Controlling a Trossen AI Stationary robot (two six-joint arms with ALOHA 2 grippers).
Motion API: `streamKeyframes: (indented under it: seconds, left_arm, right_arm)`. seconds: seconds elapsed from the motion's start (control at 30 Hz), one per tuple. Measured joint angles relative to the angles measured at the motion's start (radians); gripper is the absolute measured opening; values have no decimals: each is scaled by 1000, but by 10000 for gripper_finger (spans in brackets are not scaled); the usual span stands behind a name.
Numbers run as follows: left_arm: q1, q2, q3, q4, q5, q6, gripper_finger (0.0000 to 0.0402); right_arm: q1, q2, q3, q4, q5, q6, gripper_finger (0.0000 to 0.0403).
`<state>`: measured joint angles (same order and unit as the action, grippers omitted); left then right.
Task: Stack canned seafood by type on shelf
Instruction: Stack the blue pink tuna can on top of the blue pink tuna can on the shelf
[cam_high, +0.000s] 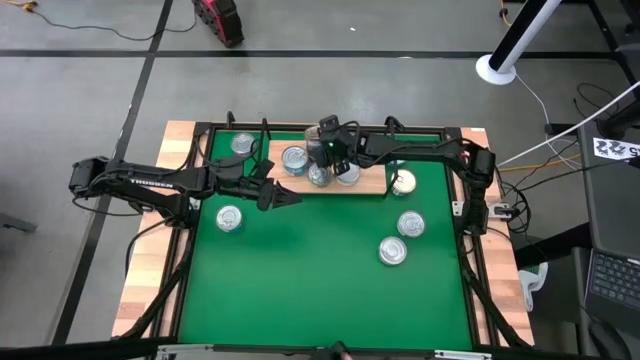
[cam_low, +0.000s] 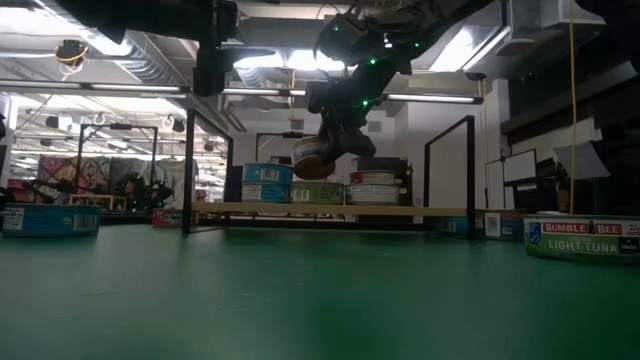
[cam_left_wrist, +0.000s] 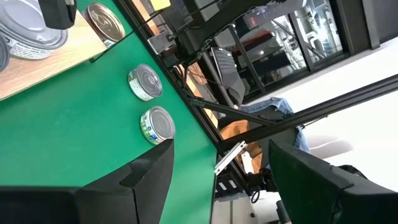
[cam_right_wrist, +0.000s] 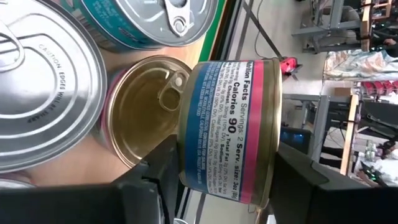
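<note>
The right gripper (cam_right_wrist: 217, 180) is clamping a pink-and-blue labelled tin (cam_right_wrist: 231, 130) on its side, hanging it above the shelf (cam_low: 330, 209) over a gold-lidded can (cam_right_wrist: 146, 109), probably to stack matching types. The left gripper (cam_high: 285, 197), jaws spread and holding nothing, is waiting over the green mat (cam_high: 300, 270) near the shelf's left end

Cans (cam_high: 318, 170) crowd the shelf (cam_high: 370, 182); the green mat (cam_high: 310, 280) lies open in front.
</note>
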<state>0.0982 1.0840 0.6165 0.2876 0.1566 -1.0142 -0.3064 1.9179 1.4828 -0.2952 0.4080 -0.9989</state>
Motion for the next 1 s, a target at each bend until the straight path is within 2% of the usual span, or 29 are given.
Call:
streamKeyframes:
  seconds: [0.43,0.83,1.0]
  left_arm:
    - [0,0,0,-1,0,0,253]
    - [0,0,1,-18,0,19,253]
    - [0,0,1,-18,0,20,253]
  right_arm:
    - [-9,21,2,-7,-35,-2,175]
    - [-8,39,3,9,-12,-2,175]
    - [-8,39,3,7,1,-2,195]
